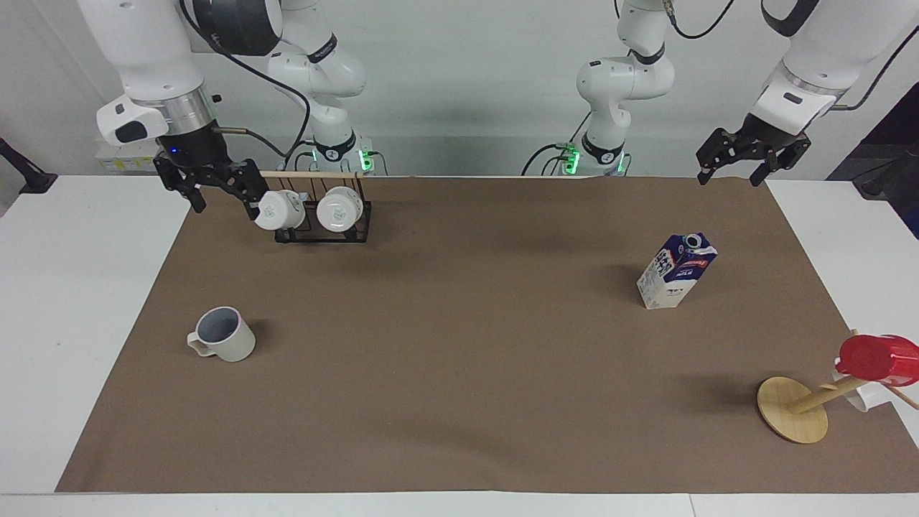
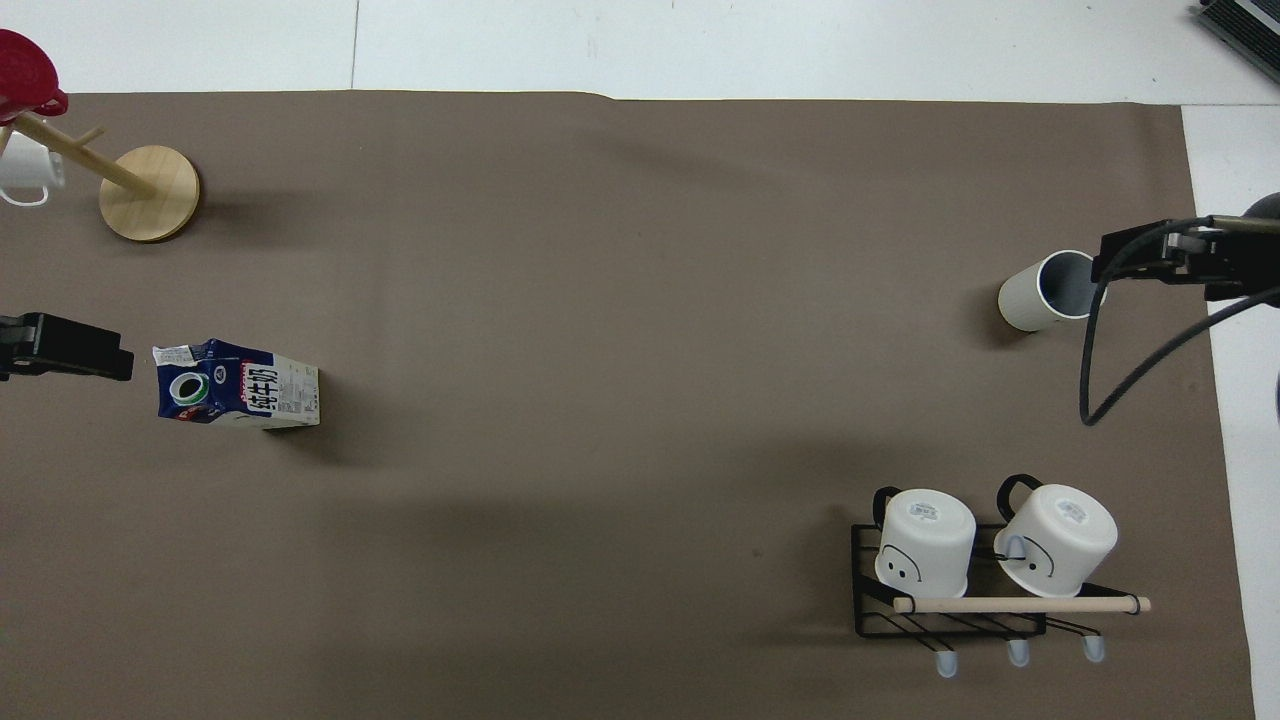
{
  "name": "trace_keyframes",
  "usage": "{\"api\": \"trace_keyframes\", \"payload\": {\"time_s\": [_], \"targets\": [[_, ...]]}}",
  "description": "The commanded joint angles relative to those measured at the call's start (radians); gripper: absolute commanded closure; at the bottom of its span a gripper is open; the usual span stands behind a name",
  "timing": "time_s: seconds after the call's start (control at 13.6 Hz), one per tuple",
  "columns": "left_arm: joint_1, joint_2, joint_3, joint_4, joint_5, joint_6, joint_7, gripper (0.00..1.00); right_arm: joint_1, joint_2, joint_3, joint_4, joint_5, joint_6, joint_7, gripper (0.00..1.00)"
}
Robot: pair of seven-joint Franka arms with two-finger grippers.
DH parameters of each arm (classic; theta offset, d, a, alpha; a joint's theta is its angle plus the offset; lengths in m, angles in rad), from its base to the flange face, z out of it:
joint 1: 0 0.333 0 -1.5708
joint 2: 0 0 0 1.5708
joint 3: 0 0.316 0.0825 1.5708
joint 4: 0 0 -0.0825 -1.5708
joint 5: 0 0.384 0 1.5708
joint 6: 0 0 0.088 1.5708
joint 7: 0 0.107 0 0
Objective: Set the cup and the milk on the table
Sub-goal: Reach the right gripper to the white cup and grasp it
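Observation:
The grey-beige cup (image 1: 224, 334) (image 2: 1043, 292) stands upright on the table's brown mat (image 1: 459, 388) toward the right arm's end, handle pointing to that end. The milk (image 1: 675, 271) (image 2: 236, 385), a blue and white carton, stands upright on the mat toward the left arm's end. My right gripper (image 1: 223, 205) (image 2: 1150, 262) hangs open and empty, high over the mat near the cup. My left gripper (image 1: 729, 177) (image 2: 70, 347) is open and empty too, raised above the mat near the milk. Neither gripper touches anything.
A black wire rack (image 1: 323, 228) (image 2: 950, 610) holding two white mugs sits nearer to the robots than the cup. An upright wooden mug tree (image 1: 792, 418) (image 2: 150, 192) with a red cup (image 1: 874, 359) stands farther from the robots than the milk.

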Motion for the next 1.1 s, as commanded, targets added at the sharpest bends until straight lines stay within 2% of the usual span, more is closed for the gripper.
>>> {"api": "trace_keyframes", "payload": {"time_s": [0.0, 0.22, 0.37, 0.59, 1.03], "targets": [[-0.008, -0.004, 0.005, 0.013, 0.016, -0.018, -0.01, 0.0, -0.046, 0.052, 0.004, -0.034, 0.002, 0.076, -0.111, 0.0], [-0.008, -0.004, 0.005, 0.013, 0.017, -0.018, -0.01, 0.0, -0.057, 0.074, 0.004, -0.152, 0.002, 0.23, -0.17, 0.0], [-0.008, -0.004, 0.005, 0.013, 0.016, -0.018, -0.01, 0.0, -0.08, 0.114, 0.004, -0.192, 0.002, 0.297, -0.191, 0.0], [-0.008, -0.004, 0.005, 0.013, 0.017, -0.018, -0.01, 0.0, -0.083, 0.132, 0.004, -0.264, 0.002, 0.435, -0.231, 0.0], [-0.009, -0.004, 0.005, 0.013, 0.017, -0.018, -0.01, 0.0, -0.095, 0.201, 0.004, -0.283, -0.018, 0.506, -0.254, 0.0]]}}
